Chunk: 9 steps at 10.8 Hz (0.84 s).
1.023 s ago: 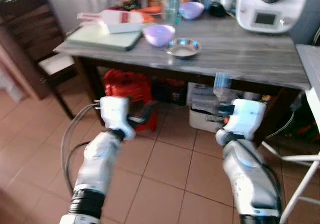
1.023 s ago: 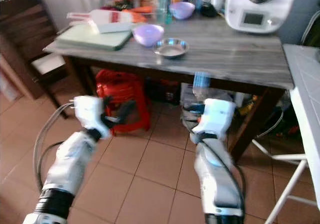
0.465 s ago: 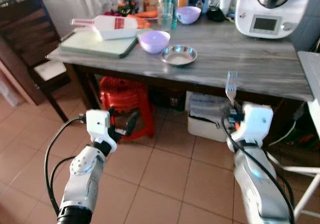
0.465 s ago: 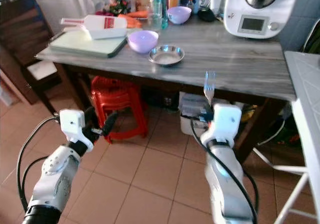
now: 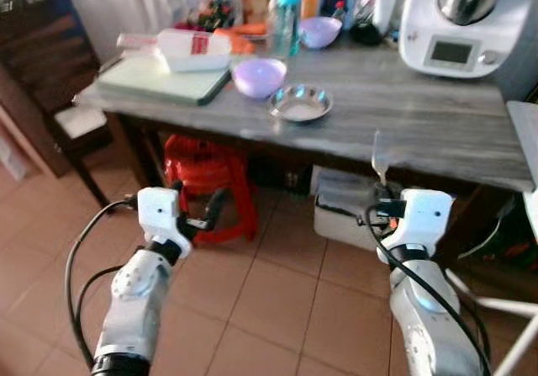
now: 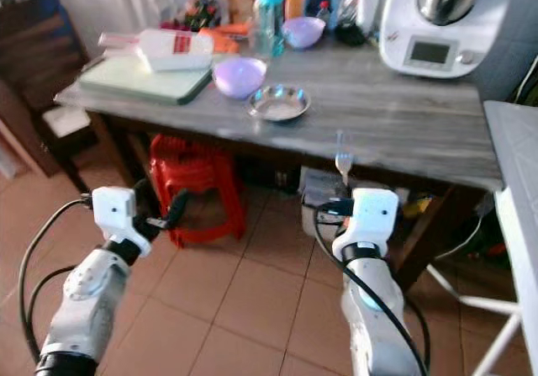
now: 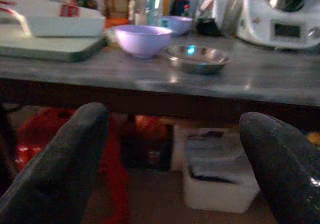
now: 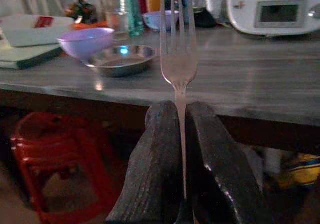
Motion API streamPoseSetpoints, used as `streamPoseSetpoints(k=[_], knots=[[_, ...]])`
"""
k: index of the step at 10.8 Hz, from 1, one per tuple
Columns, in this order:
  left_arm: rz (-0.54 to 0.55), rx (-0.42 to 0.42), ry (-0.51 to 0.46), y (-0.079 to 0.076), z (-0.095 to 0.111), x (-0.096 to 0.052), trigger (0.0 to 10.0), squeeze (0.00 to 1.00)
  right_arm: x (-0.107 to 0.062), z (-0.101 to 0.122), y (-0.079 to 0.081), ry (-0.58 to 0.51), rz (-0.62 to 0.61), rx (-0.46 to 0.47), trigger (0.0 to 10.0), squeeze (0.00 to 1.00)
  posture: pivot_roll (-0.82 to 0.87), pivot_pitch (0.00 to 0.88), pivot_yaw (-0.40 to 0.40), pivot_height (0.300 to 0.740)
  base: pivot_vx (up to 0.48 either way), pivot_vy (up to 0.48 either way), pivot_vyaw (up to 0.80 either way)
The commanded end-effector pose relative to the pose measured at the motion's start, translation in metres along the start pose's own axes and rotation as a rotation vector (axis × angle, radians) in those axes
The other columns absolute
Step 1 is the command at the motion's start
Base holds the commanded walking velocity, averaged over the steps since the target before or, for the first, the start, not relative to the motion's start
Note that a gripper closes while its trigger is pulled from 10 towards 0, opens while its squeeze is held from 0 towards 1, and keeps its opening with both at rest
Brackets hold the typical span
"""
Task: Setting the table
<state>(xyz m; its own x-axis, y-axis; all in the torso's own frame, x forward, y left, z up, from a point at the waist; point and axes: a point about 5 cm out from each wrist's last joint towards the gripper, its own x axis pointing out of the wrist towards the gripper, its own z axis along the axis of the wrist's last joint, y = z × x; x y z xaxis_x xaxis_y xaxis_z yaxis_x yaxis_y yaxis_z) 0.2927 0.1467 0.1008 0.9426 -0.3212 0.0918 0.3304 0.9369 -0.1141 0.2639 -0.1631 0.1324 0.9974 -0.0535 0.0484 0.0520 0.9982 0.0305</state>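
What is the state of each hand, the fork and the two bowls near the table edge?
Left hand: open, holding nothing.
Right hand: shut on the fork.
Fork: upright, tines up.
Steel bowl: upright on the table, looks empty.
Purple bowl: upright beside the steel bowl.

Grey table (image 5: 437,124) with steel dish (image 5: 301,103)

A white kitchen machine (image 5: 461,18) stood at the table's (image 5: 437,128) far right corner. Under the table sat a red plastic stool (image 5: 204,167) and a white storage box (image 5: 345,208). A dark wooden chair (image 5: 52,82) stood beside its left end.
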Motion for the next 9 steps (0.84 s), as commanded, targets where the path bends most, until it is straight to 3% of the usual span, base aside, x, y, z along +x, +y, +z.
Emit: streamPoseSetpoints(k=[1, 7, 9], knots=[[-0.004, 0.023, -0.011, 0.0008, 0.0043, 0.0019, 10.0, 0.0, 0.0015, 0.0057, -0.001, -0.028, -0.006, 0.003, 10.0, 0.0, 0.01, 0.031, 0.037, 0.74, 0.27, 0.0, 0.0], [-0.008, 0.018, -0.018, 0.001, 0.0068, 0.0081, 10.0, 0.0, 0.0017, 0.0051, -0.0011, -0.026, -0.014, 0.01, 10.0, 0.0, 0.01, 0.041, 0.041, 0.74, 0.271, 0.0, -0.72], [-0.005, 0.009, -0.008, -0.0007, 0.0055, 0.0104, 10.0, 0.0, 0.002, 0.0046, -0.0003, -0.026, -0.013, 0.01, 10.0, 0.0, 0.01, 0.04, 0.043, 0.74, 0.328, 0.0, -0.2]])
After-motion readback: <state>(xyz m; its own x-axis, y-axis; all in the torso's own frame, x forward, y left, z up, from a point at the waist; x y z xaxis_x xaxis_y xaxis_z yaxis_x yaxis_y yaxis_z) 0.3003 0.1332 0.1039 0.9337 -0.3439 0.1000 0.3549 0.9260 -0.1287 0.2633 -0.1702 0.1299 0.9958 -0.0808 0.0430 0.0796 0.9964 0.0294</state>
